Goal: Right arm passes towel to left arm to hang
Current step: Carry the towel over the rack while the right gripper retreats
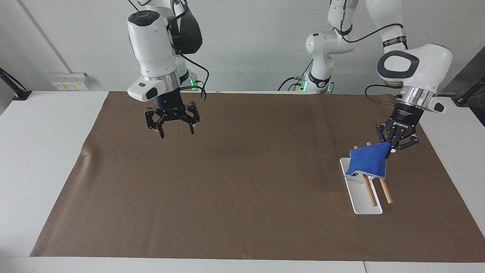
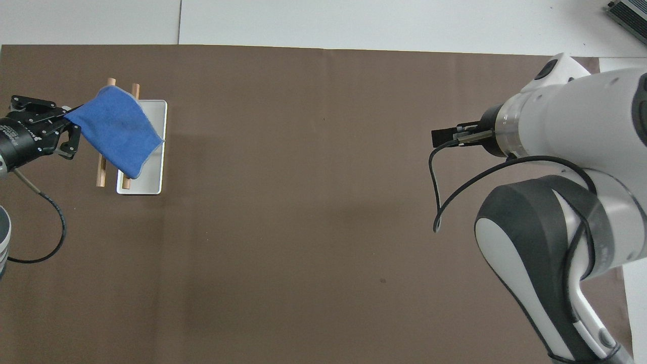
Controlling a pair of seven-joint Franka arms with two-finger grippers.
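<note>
Seeing left end effector [image 1: 394, 147] clamped on towel [image 1: 368, 163] corner, towel draped over rack [image 1: 369, 207] rods; right end effector [image 1: 172, 127] fingers apart, waiting well away from rack.
</note>
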